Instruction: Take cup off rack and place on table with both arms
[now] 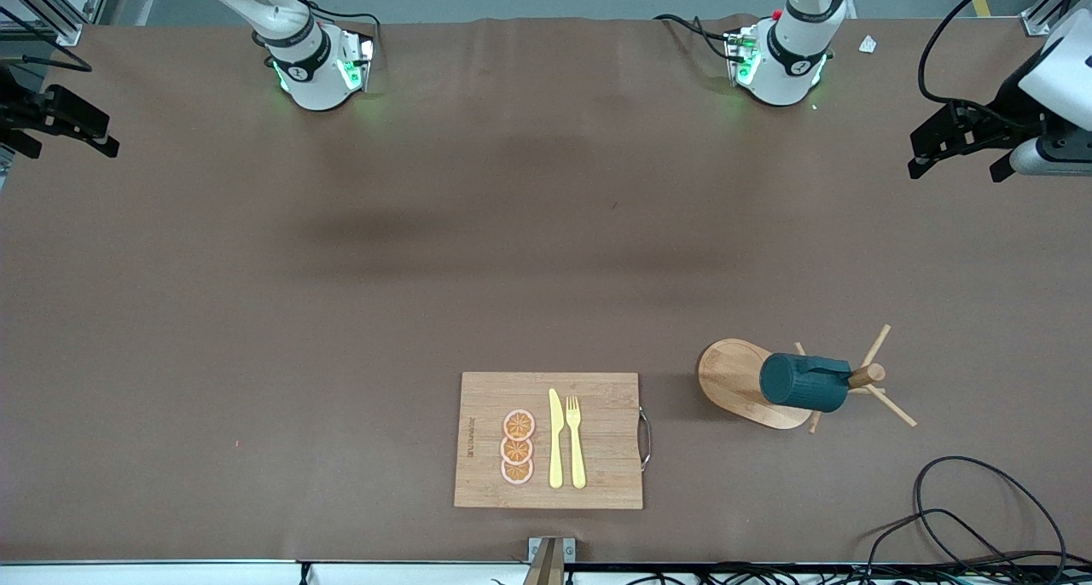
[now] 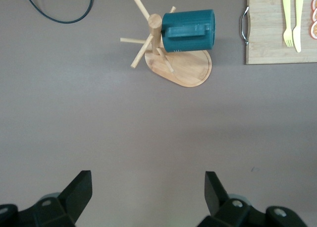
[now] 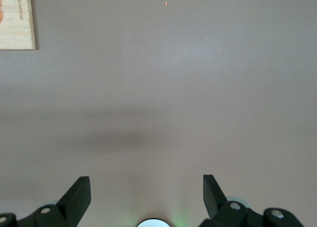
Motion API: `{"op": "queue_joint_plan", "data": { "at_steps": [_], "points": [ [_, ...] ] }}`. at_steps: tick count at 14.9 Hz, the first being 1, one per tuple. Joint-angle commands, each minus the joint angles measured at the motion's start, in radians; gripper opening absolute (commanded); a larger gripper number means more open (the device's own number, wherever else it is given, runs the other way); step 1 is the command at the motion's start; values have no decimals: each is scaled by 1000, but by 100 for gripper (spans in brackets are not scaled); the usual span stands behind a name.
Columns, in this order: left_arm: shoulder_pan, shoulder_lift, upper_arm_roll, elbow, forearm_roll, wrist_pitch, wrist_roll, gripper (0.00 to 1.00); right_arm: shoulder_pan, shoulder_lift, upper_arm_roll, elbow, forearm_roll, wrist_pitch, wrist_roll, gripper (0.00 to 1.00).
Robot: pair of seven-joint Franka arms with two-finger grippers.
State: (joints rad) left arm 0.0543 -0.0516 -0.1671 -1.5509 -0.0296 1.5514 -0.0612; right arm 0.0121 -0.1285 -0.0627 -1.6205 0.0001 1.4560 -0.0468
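The dark teal cup [image 1: 802, 382] hangs sideways on a peg of the wooden rack [image 1: 734, 376], which stands on the brown table [image 1: 341, 312] toward the left arm's end, near the front camera. The left wrist view also shows the cup [image 2: 190, 31] on the rack [image 2: 190, 71], well away from the fingers. My left gripper [image 1: 955, 169] is open and empty, up over the table's edge at the left arm's end; it also shows in its wrist view [image 2: 148, 187]. My right gripper [image 1: 72, 141] is open and empty over the table's edge at the right arm's end, above bare table [image 3: 147, 190].
A bamboo cutting board [image 1: 597, 397] with a yellow knife [image 1: 555, 440], a yellow fork [image 1: 576, 440] and orange slices [image 1: 517, 447] lies near the front edge, beside the rack. Black cables [image 1: 981, 517] lie at the front corner near the rack.
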Motion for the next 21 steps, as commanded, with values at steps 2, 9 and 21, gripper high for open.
{"op": "queue_joint_plan", "data": {
  "at_steps": [2,9,21],
  "points": [
    [7,39,-2,25,-12,33,-6,100,-24,-19,14,-26,0,9,-10,100],
    [45,130,3,45,-12,77,-239,100,-24,-19,14,-26,0,9,-10,100],
    [21,232,-14,-120,-42,436,-1102,100,-30,-19,14,-29,0,9,-10,100]
  ]
}}
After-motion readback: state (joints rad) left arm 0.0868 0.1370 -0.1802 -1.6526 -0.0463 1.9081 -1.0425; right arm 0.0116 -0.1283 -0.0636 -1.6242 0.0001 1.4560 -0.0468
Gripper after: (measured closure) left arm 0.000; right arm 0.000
